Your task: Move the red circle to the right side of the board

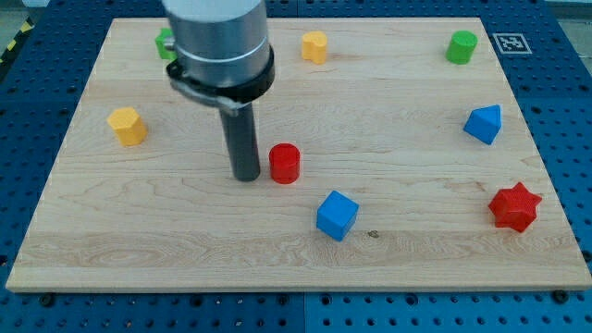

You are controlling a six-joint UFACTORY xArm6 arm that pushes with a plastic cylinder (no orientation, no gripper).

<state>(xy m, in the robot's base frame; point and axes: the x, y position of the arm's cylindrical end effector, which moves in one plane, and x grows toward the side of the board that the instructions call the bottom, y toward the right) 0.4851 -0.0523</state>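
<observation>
The red circle is a short red cylinder a little left of the board's middle. My tip rests on the board just to the left of it, a small gap away or barely touching. The rod rises to the arm's grey body at the view's top left.
A blue cube lies below and right of the red circle. A red star and a blue block sit at the right. A green cylinder, two yellow blocks and a partly hidden green block are also on the board.
</observation>
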